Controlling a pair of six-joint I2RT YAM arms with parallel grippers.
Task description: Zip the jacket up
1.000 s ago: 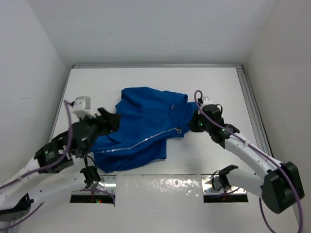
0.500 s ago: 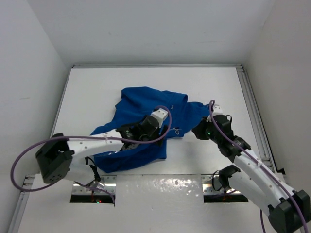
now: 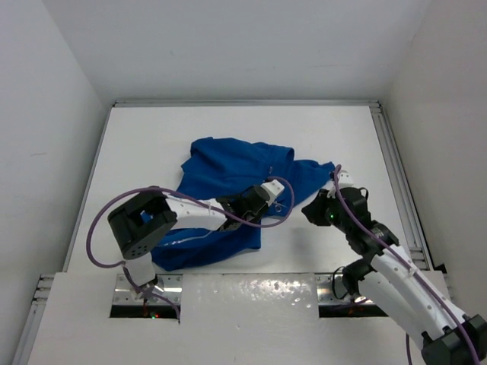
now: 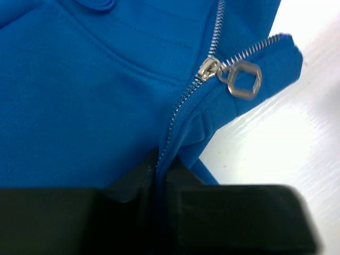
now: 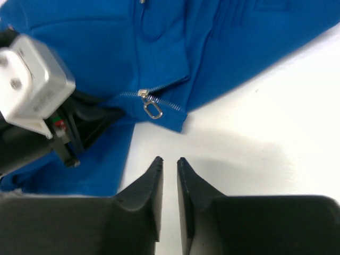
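Observation:
The royal-blue jacket [image 3: 228, 163] lies crumpled in the middle of the white table. Its silvery zipper runs toward the right hem, where the slider [image 4: 208, 69] and its ring pull [image 4: 244, 79] sit near the cloth's corner. My left gripper [image 3: 262, 207] is shut on the zipper seam just below the slider, and its fingers [image 4: 133, 183] pinch the blue fabric. My right gripper [image 5: 170, 162] hovers over bare table just off the hem, slightly open with nothing between its fingers. The pull [image 5: 153, 110] lies a short way ahead of it.
White walls enclose the table [image 3: 152, 137] on three sides, and a metal rail [image 3: 392, 167] runs along its right edge. The left arm's white camera block [image 5: 32, 79] sits left of the zipper in the right wrist view. Arm bases stand at the near edge.
My left arm swung from the jacket's left side across it to the zipper and shut on the seam. My right gripper drew back from the jacket's right edge and opened a little.

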